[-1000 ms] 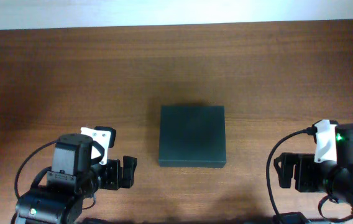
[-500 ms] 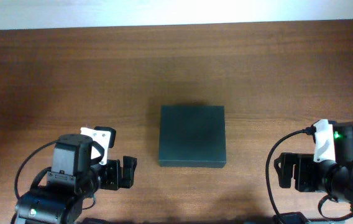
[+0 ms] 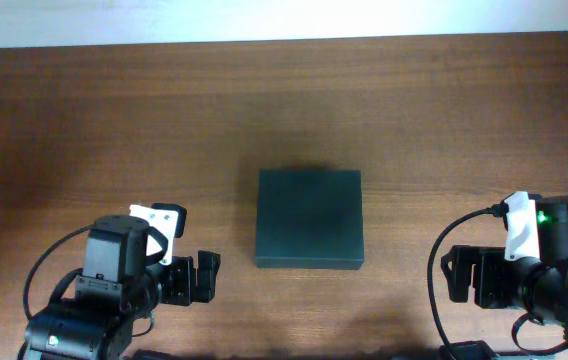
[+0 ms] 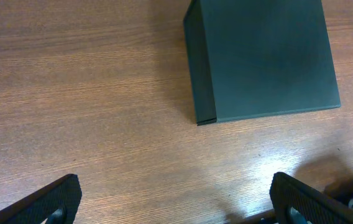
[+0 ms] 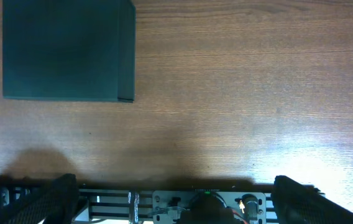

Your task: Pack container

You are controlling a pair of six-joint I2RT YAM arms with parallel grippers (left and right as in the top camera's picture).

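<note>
Seen from overhead, the box [image 3: 310,218] sat closed near the middle of the wooden table [image 3: 284,110]. The left gripper [image 3: 196,277] was at the near left and the right gripper [image 3: 467,277] at the near right. Each was well apart from the box and held nothing.

In the left wrist view, the two fingers [image 4: 49,202] stood spread wide at the bottom corners, with only bare wood between them. The box lay ahead and to the right, its top and one side wall showing.

In the right wrist view, that arm's fingers also stood wide apart and empty. The box lay at the upper left, and a black rail [image 5: 183,202] ran along the bottom edge.
</note>
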